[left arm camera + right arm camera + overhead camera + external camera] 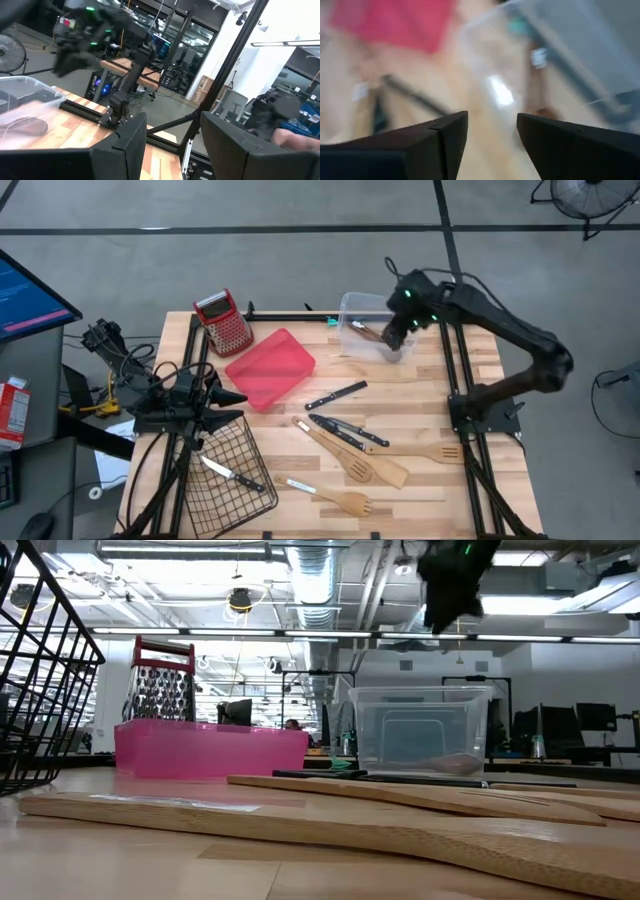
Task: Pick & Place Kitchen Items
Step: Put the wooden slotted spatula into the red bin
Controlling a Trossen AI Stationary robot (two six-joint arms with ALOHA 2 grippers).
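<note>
Two black-handled knives (335,395) (347,430) and wooden turners and spatulas (352,457) (425,450) (330,499) lie flat on the wooden table. Another knife (228,473) lies in the black wire basket (240,445). A brownish utensil (368,332) lies in the clear plastic bin (360,308) at the far side. My right gripper (396,335) hangs open and empty above the bin's right part; it also shows in the low view (450,585). My left gripper (232,397) is open and empty at the table's left, just beyond the basket.
A red tray (270,367) lies at the table's middle left. A red-topped box grater (225,322) stands at the far left. Black frame rails (452,370) run along the table's left, right and far sides. Bare wood shows near the front right corner (450,500).
</note>
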